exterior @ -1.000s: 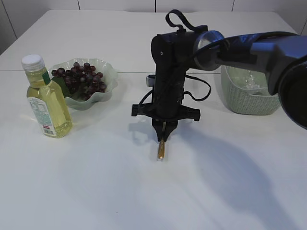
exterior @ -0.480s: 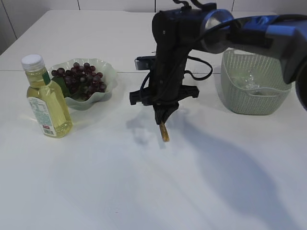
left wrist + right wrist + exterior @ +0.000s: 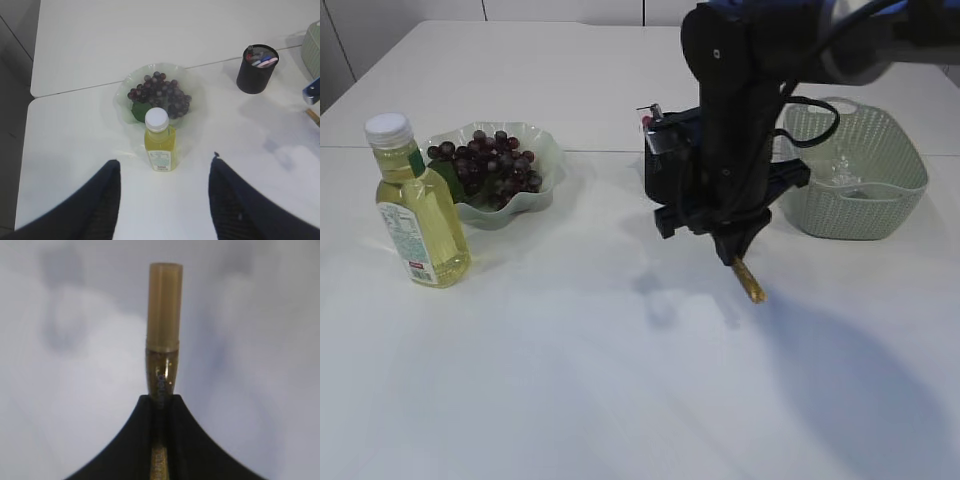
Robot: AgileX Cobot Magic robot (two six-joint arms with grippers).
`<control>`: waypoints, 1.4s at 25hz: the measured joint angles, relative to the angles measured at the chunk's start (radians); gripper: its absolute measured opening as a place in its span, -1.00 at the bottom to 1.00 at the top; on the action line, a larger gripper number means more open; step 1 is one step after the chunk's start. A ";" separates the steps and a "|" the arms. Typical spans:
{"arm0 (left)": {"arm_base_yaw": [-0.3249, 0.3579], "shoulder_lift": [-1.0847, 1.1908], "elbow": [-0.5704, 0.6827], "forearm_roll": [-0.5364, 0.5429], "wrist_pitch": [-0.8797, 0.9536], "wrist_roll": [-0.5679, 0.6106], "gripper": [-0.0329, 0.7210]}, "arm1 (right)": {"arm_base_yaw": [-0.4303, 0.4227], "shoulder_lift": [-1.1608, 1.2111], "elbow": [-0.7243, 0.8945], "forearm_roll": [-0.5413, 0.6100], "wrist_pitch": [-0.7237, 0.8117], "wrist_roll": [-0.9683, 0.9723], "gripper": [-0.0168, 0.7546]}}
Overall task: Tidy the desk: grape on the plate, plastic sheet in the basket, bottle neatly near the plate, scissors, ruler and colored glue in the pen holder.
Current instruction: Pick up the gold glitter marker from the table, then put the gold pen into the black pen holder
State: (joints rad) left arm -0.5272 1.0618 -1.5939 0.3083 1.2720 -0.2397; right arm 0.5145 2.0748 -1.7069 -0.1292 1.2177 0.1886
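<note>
One slim gold glitter-glue tube (image 3: 750,280), pinched in the clamped right gripper (image 3: 734,252) above the white table (image 3: 570,380), long axis slanting toward five o'clock. The left wrist and exterior high views show the black cylindrical pen holder (image 3: 256,69); left gripper (image 3: 164,192) gapes empty.

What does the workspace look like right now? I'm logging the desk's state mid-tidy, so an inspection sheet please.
Surface: white table, mostly bare.
Job's things: grapes on the plate; bottle upright beside it; pen holder with items inside; basket holding something clear; glue tube lifted off the table.
Clutter: nothing seen.
Grippers: right gripper shut on the glue tube, carrying it near the pen holder; left gripper open, high above the bottle, holding nothing.
Cables: black cable looped along the right arm.
Surroundings: pale wall panels behind; nothing else seen.
</note>
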 joint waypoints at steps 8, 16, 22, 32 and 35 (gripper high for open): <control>0.000 0.006 0.000 0.000 0.000 0.000 0.19 | 0.000 -0.263 0.327 -0.016 -0.248 -0.054 -0.83; 0.000 0.006 0.000 0.000 0.000 -0.002 0.19 | -0.007 -0.521 0.669 -0.063 -0.738 -0.072 -0.83; 0.000 0.006 0.000 -0.002 -0.006 -0.003 0.19 | -0.098 -0.551 0.711 -0.107 -1.020 -0.053 -0.83; 0.000 0.006 0.000 0.028 -0.032 -0.003 0.19 | -0.209 -0.385 0.548 -0.090 -1.367 -0.042 -0.83; 0.000 0.006 0.000 0.033 -0.032 -0.003 0.19 | -0.209 -0.275 0.424 -0.090 -1.387 -0.042 -0.83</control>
State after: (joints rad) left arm -0.5272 1.0676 -1.5939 0.3414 1.2399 -0.2422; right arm 0.3053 1.8000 -1.2831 -0.2193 -0.1692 0.1465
